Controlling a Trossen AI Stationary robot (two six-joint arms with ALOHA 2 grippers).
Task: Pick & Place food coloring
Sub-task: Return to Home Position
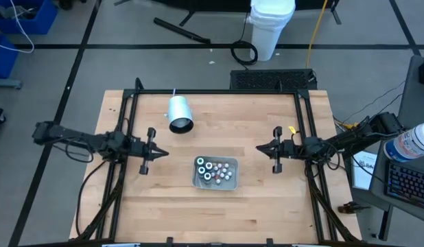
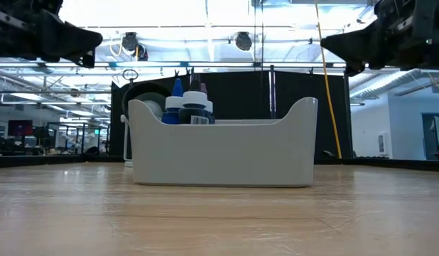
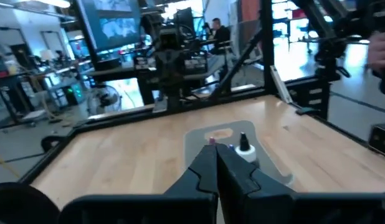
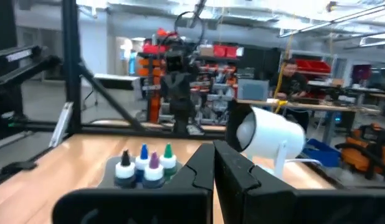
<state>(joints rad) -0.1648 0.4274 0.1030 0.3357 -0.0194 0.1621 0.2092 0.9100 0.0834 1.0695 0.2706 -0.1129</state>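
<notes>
Hovering level, L fingers (image 1: 157,152), R fingers (image 1: 264,147), closed

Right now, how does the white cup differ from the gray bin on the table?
The cup is a round cylinder; the bin is rectangular. The cup lies on its side; the bin stands upright. The bin holds the food coloring bottles; none show in the cup. Both rest on the table.

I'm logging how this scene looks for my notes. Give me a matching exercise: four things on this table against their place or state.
1 white cup
2 food coloring bottles
3 left tool
4 right tool

A upright in the gray bin
B shut, raised, left of the bin
C lying on its side
D shut, raised, right of the bin

Pairs: 1-C, 2-A, 3-B, 4-D
</notes>
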